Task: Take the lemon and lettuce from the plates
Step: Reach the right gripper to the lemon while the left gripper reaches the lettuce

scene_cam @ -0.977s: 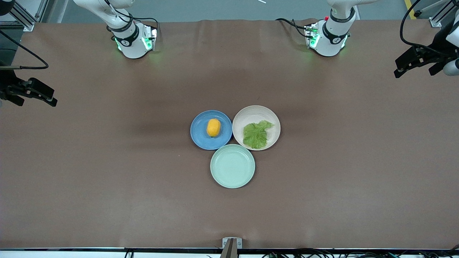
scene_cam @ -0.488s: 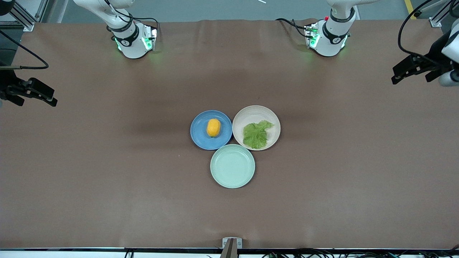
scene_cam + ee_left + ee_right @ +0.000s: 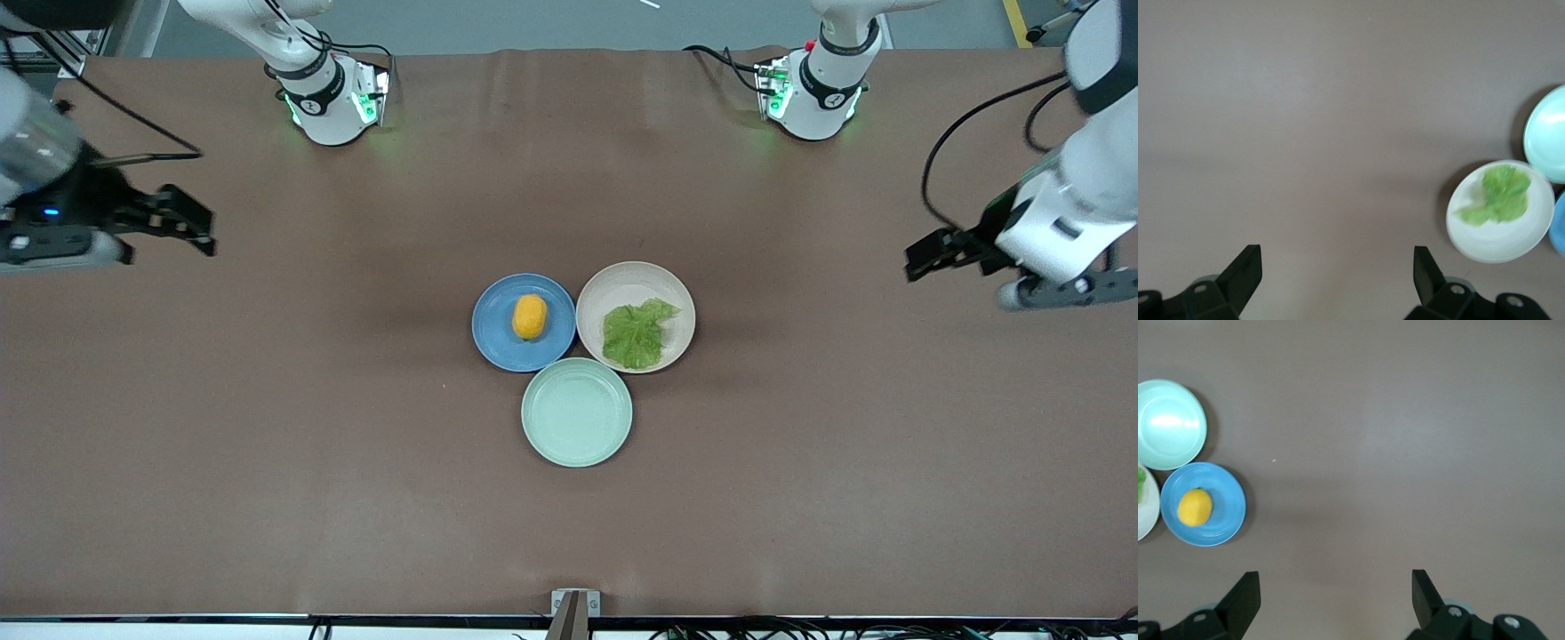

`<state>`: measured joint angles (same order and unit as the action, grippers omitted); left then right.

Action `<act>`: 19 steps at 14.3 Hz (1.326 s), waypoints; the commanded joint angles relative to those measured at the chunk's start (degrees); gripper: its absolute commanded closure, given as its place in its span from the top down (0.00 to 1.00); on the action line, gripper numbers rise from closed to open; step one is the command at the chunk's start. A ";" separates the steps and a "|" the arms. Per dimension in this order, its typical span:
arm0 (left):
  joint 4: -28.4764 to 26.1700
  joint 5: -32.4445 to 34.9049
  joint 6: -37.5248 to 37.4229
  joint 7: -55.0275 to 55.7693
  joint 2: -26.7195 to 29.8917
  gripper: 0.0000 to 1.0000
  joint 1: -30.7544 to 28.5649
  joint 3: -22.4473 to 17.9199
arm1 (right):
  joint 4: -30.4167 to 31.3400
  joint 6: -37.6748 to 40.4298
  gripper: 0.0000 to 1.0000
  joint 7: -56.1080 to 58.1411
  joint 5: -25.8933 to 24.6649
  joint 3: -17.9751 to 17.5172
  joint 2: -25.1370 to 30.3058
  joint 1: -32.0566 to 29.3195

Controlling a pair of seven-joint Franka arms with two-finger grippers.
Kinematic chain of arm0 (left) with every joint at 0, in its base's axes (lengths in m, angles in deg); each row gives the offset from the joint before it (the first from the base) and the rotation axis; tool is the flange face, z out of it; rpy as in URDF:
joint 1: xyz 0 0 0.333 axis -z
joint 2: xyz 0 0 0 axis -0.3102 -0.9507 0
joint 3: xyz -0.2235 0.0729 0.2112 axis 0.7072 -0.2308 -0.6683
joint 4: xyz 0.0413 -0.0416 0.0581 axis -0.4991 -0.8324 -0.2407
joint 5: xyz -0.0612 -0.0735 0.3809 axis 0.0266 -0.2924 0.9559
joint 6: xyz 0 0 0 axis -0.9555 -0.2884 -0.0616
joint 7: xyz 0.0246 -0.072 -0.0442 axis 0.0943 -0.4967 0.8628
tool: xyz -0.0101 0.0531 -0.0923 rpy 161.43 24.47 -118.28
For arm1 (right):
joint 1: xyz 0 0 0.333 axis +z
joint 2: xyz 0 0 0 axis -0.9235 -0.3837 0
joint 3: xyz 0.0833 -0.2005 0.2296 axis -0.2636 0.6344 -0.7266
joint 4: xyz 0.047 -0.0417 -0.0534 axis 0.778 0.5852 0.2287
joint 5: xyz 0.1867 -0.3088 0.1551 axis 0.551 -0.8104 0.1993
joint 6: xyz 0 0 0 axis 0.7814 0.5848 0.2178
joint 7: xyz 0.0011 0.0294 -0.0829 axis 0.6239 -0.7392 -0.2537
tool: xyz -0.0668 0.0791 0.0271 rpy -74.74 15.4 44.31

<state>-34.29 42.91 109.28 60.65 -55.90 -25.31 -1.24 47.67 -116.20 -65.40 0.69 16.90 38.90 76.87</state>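
Lemon (image 3: pixel 530 316) on blue plate (image 3: pixel 498 342), lettuce (image 3: pixel 635 334) on beige plate (image 3: pixel 636 277). Left hand (image 3: pixel 925 260) and right hand (image 3: pixel 191 222) wide, over bare counter (image 3: pixel 267 427). Risks: lemon rolls; flat leaf, probably thin, slips the grip.

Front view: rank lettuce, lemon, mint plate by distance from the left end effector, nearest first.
From the left end effector, open over bare table at its arm's end:
1. lettuce, on the beige plate
2. mint plate, nearest the camera
3. lemon, on the blue plate
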 commanded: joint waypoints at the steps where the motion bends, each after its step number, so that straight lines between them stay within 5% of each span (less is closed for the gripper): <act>1: -1.17 0.32 5.06 11.59 -3.67 1.00 0.12 3.44 | 0.23 -1.26 1.00 -1.45 0.13 0.17 -2.36 2.78; 6: -11.36 0.49 22.02 27.08 -6.48 1.00 4.85 4.07 | 0.50 -1.17 1.00 -12.56 -1.09 0.25 -8.86 15.15; 11: -10.68 6.46 25.38 47.36 -14.73 0.99 11.01 4.07 | 1.90 -11.61 1.00 -27.98 0.66 0.17 -16.58 24.92; 19: -8.65 6.65 30.13 70.85 -24.85 0.86 19.10 4.07 | 8.06 -31.05 1.00 -38.89 1.46 0.26 -27.31 30.56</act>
<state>-44.53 48.46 138.65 126.55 -78.50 -7.27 2.82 55.30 -145.35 -102.88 1.67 16.50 13.32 106.62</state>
